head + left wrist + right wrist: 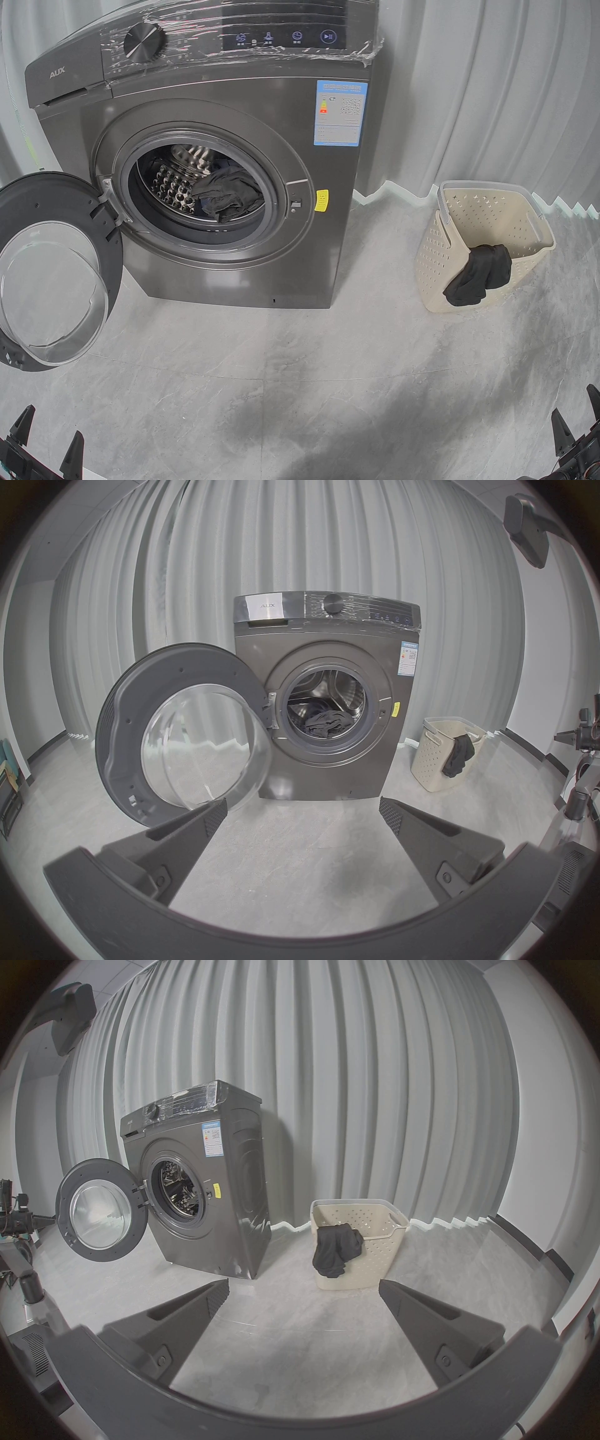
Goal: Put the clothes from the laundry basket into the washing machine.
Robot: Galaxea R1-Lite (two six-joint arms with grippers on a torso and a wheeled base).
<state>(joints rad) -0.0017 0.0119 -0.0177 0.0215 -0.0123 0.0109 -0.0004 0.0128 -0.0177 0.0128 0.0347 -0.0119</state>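
A grey front-loading washing machine point(206, 156) stands with its round door point(53, 269) swung wide to the left. Dark clothes point(228, 194) lie inside the drum. To its right on the floor sits a cream laundry basket point(484, 244) with a black garment point(480, 274) draped over its front rim. My left gripper point(49, 440) is open low at the bottom left, well back from the machine, with nothing in it. My right gripper point(578, 419) is open at the bottom right, short of the basket point(359, 1241), also holding nothing.
Pale pleated curtains point(487, 87) hang behind the machine and basket. Grey marble-look floor point(312, 387) stretches between me and both. The open door point(181, 730) juts out into the left side of the floor.
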